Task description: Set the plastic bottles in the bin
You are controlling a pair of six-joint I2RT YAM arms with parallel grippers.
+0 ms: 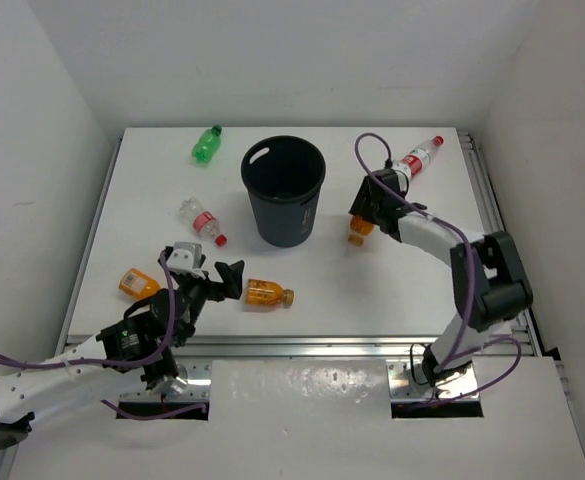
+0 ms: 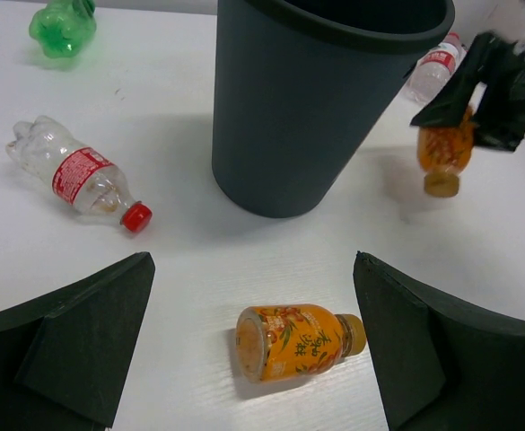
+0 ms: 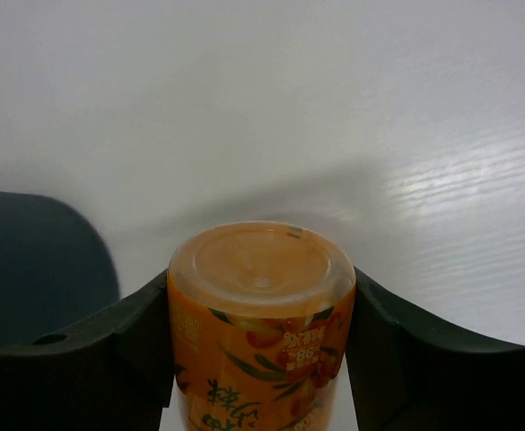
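My right gripper point(image 1: 364, 218) is shut on an orange bottle point(image 3: 262, 314), held cap down to the right of the black bin point(image 1: 283, 190); the same bottle shows in the left wrist view point(image 2: 443, 148). My left gripper point(image 1: 234, 280) is open and empty, its jaws wide on either side of a second orange bottle point(image 2: 298, 341) lying on the table, without touching it. A third orange bottle point(image 1: 137, 283) lies at the left. A clear red-capped bottle point(image 1: 202, 220) lies left of the bin, another point(image 1: 419, 157) at the back right. A green bottle point(image 1: 204, 145) lies at the back left.
The bin's dark wall point(image 3: 29, 260) shows at the left of the right wrist view and stands upright just beyond the left gripper point(image 2: 316, 108). White walls close the table on three sides. A metal rail point(image 1: 302, 345) runs along the near edge.
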